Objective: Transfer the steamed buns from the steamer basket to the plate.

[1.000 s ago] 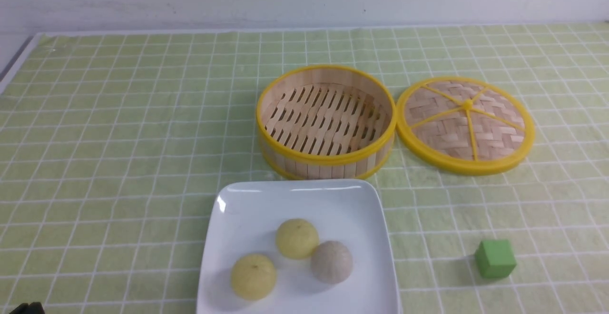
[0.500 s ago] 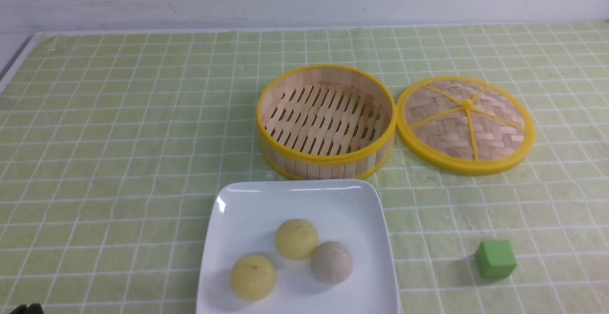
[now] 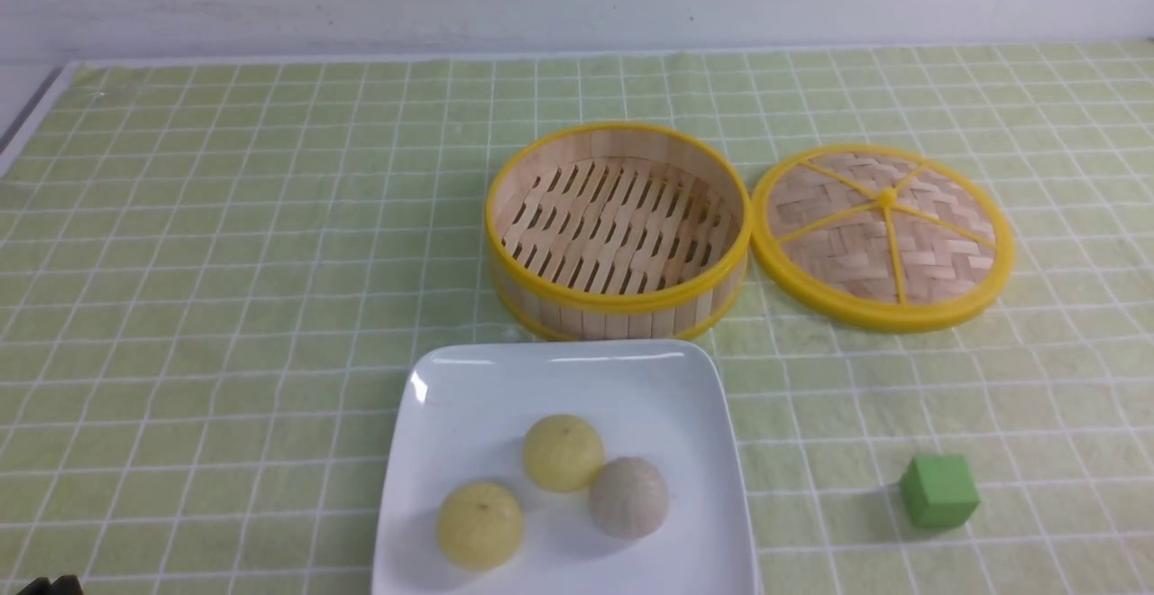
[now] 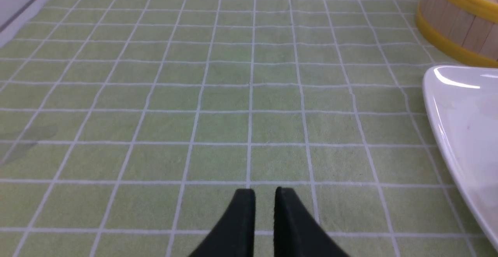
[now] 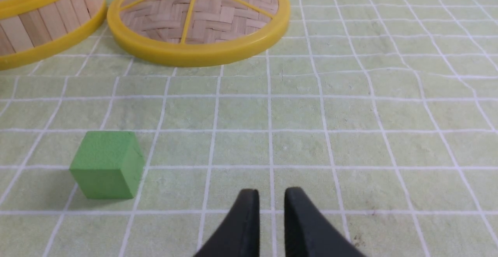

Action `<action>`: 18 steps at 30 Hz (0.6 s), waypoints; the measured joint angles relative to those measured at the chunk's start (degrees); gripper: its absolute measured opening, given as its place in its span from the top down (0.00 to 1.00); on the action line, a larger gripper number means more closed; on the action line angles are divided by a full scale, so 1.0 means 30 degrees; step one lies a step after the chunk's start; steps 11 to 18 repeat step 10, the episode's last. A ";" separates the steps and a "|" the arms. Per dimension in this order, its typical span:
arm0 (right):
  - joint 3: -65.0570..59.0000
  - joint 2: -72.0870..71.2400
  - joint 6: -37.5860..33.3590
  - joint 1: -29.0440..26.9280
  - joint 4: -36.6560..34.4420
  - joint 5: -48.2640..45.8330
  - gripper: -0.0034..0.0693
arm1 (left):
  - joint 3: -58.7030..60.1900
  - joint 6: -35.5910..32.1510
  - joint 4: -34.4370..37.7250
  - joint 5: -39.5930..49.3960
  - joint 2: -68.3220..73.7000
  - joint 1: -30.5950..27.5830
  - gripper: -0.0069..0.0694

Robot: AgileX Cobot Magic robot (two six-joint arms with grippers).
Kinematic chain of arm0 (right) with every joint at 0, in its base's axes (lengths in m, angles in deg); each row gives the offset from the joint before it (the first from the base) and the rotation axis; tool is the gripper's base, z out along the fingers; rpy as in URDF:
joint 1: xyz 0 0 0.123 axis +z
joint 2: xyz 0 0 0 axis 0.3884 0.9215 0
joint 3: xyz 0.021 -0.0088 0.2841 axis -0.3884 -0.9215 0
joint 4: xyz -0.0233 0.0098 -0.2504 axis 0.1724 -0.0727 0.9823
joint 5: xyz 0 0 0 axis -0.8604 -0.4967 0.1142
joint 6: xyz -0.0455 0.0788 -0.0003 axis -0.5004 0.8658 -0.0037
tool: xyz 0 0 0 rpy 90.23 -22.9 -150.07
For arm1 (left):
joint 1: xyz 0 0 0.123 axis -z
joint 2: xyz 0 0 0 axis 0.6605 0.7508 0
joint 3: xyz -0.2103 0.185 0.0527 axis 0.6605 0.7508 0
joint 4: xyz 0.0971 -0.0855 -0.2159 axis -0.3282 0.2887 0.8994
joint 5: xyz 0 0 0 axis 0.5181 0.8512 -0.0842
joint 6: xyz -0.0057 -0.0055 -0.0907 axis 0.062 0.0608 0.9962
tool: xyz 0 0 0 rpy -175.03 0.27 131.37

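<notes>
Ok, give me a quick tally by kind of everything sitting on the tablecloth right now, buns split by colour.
Pale yellow steamed buns: 2
Grey-beige steamed bun: 1
White square plate: 1
Steamer basket: 1
Woven lid: 1
Green cube: 1
Total: 7

Open cloth point(image 3: 225, 288) left of plate point(image 3: 469, 388), steamer basket point(image 3: 618, 306) behind plate, green cube point(image 3: 938, 489) right

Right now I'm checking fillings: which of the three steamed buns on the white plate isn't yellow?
The grey-beige steamed bun, rightmost on the glossy white square plate; the other two are pale yellow.
</notes>
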 joint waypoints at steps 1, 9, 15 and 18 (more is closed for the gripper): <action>0.0000 0.0000 0.0000 0.0000 0.0000 0.0000 0.78 | 0.0000 0.0000 0.0000 0.0000 0.0000 0.0000 0.77; 0.0000 0.0000 0.0000 0.0000 0.0000 0.0000 0.77 | 0.0000 0.0000 -0.0015 0.0000 0.0000 0.0000 0.76; 0.0000 0.0000 0.0000 0.0000 0.0000 0.0000 0.76 | 0.0000 0.0000 -0.0015 0.0000 0.0000 0.0000 0.76; 0.0000 0.0000 0.0000 0.0000 0.0000 0.0000 0.76 | 0.0000 0.0000 -0.0015 0.0000 0.0000 0.0000 0.76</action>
